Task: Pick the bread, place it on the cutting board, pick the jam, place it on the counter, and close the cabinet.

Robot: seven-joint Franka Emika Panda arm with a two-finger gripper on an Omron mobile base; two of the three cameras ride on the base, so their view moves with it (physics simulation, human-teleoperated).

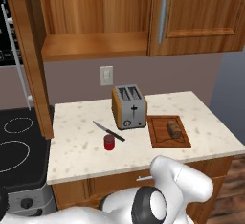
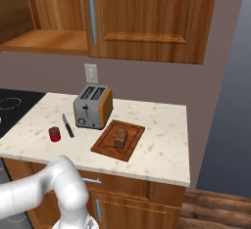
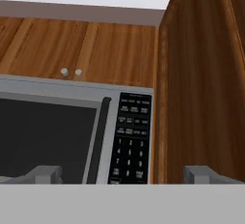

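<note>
The brown bread (image 1: 173,129) (image 2: 120,138) lies on the reddish-brown cutting board (image 1: 160,137) (image 2: 105,145), right of the toaster. Near the beige counter's (image 1: 76,137) (image 2: 162,145) front edge, the red jam (image 1: 109,142) (image 2: 54,134) stands upright by a knife. The cabinet (image 1: 201,12) has its right door shut; its left door (image 1: 28,55) is swung open, baring an empty shelf (image 1: 95,43). In the hand view my gripper (image 3: 123,175) is open, fingertips (image 3: 45,173) far apart and nothing between them, facing the open door's face (image 3: 206,74) beside a microwave.
A silver and orange toaster (image 1: 129,106) (image 2: 93,106) stands at the back of the counter, with a black-handled knife (image 1: 109,131) (image 2: 67,125) left of it. The black stovetop (image 1: 19,141) (image 2: 14,101) lies to the left. The microwave (image 3: 52,132) with its keypad (image 3: 129,137) sits under upper cupboards.
</note>
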